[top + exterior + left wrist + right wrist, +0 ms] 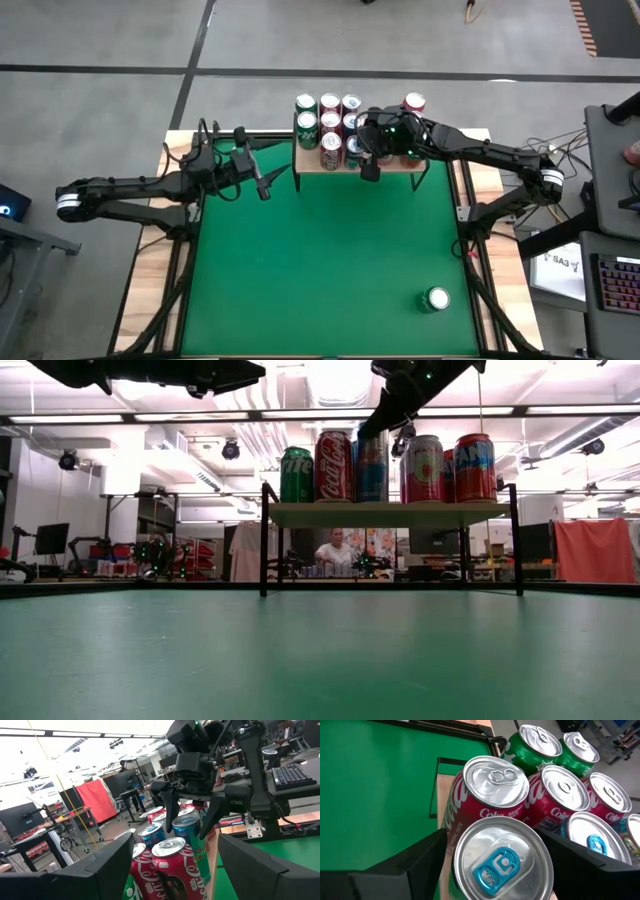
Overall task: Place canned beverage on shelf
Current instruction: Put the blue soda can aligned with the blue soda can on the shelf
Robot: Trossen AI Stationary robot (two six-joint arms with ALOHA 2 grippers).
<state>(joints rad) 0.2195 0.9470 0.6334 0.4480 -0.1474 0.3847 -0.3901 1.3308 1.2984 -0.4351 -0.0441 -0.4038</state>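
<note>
The red aluminium cola can (487, 802) at the shelf's front corner carries white "Coke" lettering with small "ORIGINAL" print beneath, and the red can (555, 805) behind it shows "Coke" too. From table height, the tall red can (333, 465) on the light wooden shelf (390, 513) bears the white Coca-Cola script, and the green can (296, 474) beside it reads "Sprite". A white paper sheet (562, 264) beside the tabletop reads "SA3".
</note>
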